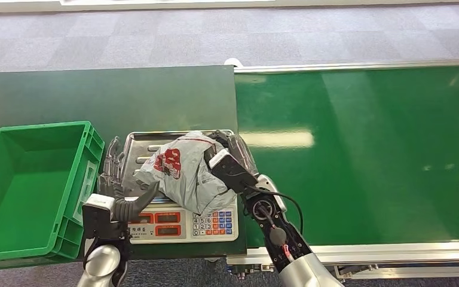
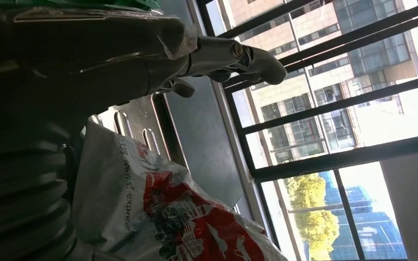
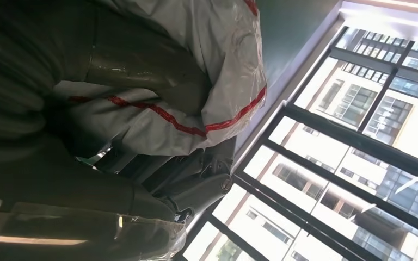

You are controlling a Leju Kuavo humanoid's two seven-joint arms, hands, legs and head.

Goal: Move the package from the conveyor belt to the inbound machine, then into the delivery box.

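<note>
The right hand (image 1: 226, 156) grips the package (image 1: 182, 170) from its right side, thumb pressed into the wrapper. The left hand (image 1: 115, 173) rests just beside its left edge, fingers apart, holding nothing.

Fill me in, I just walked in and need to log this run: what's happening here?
The robot has a grey and red package on the weighing scale between the conveyor belt and the green crate. Its right hand grips the package from the belt side, fingers wrapped around the bag. Its left hand is at the package's other side, fingers spread, thumb at the bag's edge. The crate holds nothing yet.
</note>
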